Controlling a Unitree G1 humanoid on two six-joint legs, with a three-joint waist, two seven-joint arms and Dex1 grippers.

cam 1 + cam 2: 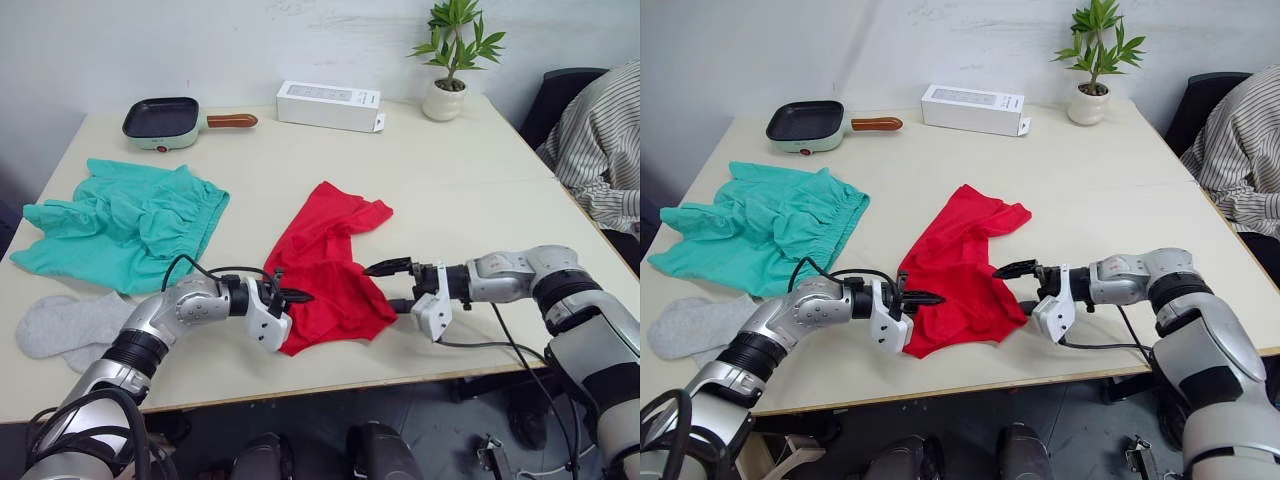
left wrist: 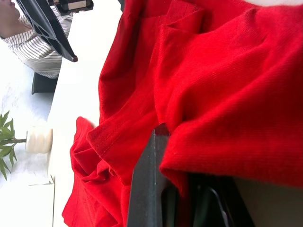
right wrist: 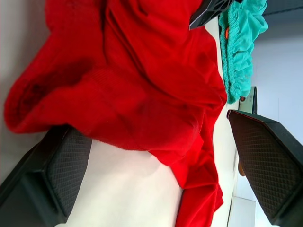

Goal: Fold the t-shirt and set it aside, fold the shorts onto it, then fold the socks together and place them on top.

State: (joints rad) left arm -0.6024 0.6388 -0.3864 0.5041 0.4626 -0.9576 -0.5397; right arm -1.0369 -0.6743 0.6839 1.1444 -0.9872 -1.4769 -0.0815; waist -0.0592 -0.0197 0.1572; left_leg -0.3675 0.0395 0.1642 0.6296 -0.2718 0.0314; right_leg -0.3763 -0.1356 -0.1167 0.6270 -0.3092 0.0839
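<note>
Left hand (image 1: pixel 291 296) pinching t-shirt (image 1: pixel 325 262) edge, right hand (image 1: pixel 398 285) spread wide — beside it

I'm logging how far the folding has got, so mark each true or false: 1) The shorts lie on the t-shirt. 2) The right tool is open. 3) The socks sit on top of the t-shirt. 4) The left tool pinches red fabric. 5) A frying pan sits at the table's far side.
1) False: the shorts lie apart from the t-shirt, to the robot's left.
2) True: the right tool is open beside the t-shirt's edge.
3) False: the socks lie on the table, near the shorts.
4) True: the left tool is shut on it.
5) True: frying pan.
</note>
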